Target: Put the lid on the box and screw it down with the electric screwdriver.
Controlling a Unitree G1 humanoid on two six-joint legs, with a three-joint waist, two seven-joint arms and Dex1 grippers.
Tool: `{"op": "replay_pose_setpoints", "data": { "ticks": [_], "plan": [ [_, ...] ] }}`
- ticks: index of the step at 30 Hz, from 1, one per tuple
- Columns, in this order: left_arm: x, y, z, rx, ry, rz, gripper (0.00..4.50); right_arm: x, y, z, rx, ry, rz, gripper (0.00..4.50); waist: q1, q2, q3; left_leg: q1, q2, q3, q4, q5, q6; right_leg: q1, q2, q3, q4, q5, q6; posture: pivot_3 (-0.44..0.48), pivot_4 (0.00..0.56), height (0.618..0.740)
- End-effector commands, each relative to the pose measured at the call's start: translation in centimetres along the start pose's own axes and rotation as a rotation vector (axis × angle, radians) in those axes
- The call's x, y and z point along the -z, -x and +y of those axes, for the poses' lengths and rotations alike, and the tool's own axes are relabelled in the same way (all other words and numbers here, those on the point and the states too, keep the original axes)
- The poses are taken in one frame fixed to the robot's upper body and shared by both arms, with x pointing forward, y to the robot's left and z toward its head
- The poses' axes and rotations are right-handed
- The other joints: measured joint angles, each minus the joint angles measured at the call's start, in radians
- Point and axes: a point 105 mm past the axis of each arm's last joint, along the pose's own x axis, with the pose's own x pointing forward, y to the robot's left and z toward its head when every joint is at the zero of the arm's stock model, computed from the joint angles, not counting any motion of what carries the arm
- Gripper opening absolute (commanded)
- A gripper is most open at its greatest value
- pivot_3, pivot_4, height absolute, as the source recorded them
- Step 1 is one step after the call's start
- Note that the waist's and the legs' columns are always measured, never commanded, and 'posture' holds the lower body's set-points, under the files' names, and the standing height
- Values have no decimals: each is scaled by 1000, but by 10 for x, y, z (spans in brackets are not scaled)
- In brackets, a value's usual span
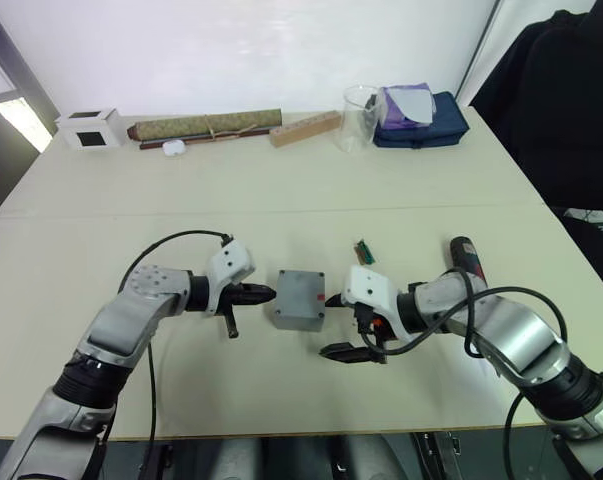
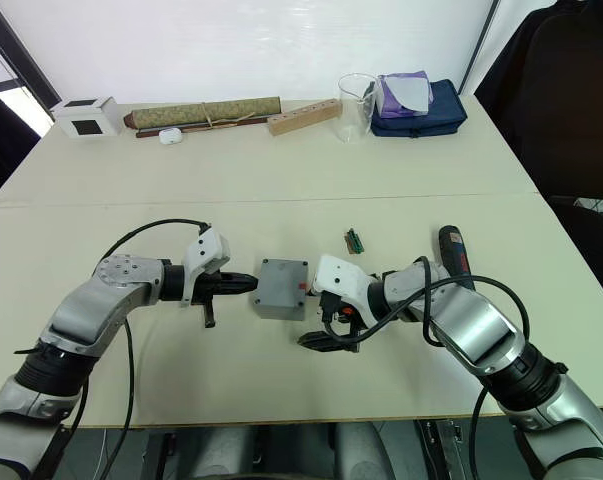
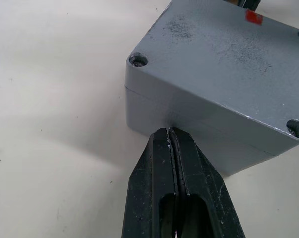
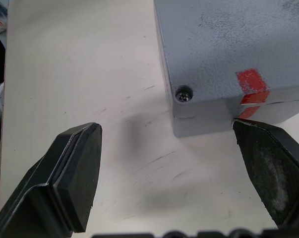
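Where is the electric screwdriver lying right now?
In the head views, the electric screwdriver lies on the table on the robot's right, behind the right forearm and untouched, right of the small green part and the closed grey box.

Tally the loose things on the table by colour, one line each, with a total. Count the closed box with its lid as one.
Grey: 1, the box with its lid
Black: 1, the electric screwdriver
White: 2, cube, small case
Brown: 2, roll, wooden block
Clear: 1, cup
Blue: 1, pouch
Green: 1, small part
Total: 9
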Motion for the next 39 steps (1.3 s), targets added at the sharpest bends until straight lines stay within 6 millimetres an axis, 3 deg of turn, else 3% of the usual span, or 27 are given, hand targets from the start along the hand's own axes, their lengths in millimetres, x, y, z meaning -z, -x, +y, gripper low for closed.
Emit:
{"op": "replay_pose_setpoints", "data": {
  "ticks": [1,5,9,13,15,17,20,28,31,34,36,39],
  "plan": [
    [-15,3,-4,34,-41,-41,0,-13,5,0,34,39,-44,4470,0,0,0,0,0,0,0,0,0,0,0,0,0,0,0,0,150,740],
    [-18,13,-3,46,-43,-33,0,-14,17,-11,93,35,-45,4470,1,0,0,0,0,0,0,0,0,0,0,0,0,0,0,0,150,740],
    [-40,34,14,6,-18,-104,0,-26,57,-36,230,19,-133,4470,3,0,0,0,0,0,1,0,0,0,0,0,0,0,0,0,150,740],
    [-55,42,24,-19,5,-168,0,-36,77,-46,268,-40,-230,4470,2,0,0,0,0,0,1,0,0,0,0,0,0,0,0,0,150,740],
    [-62,44,26,-17,1,-175,0,-35,87,-64,345,-93,-284,4470,-1,0,0,0,0,0,1,0,0,0,0,0,0,0,0,0,150,740],
    [-73,42,24,-4,-47,-181,0,-16,82,-95,483,-150,-291,4470,-5,-1,0,1,0,1,1,0,0,0,0,0,1,0,0,0,150,740],
    [-87,37,21,6,-80,-211,0,5,65,-123,608,-165,-268,4470,-4,-5,-1,2,0,1,1,0,0,0,1,0,4,0,-1,0,150,740],
    [-81,32,12,33,-94,-186,0,12,48,-147,662,-184,-273,4470,-5,-3,0,2,0,2,0,1,-1,-2,0,2,6,0,-1,0,150,740],
    [-80,31,10,38,-92,-186,0,14,45,-151,666,-191,-271,3807,-5,-3,0,2,0,2,0,1,-1,-2,0,2,7,1,-1,0,150,740],
    [-77,30,9,37,-90,-179,0,17,43,-151,661,-195,-266,2806,-4,-3,0,2,0,2,0,1,-1,-2,0,2,6,1,-1,0,150,740],
    [-77,30,9,37,-89,-180,0,18,42,-151,657,-199,-262,1905,-4,-3,0,2,0,2,0,1,-1,-2,0,2,6,1,-1,0,150,740],
    [-77,29,9,37,-88,-181,0,21,40,-151,655,-207,-257,1905,-4,-3,0,2,0,2,0,1,-1,-2,0,2,7,1,-1,0,150,740]
  ]
}}
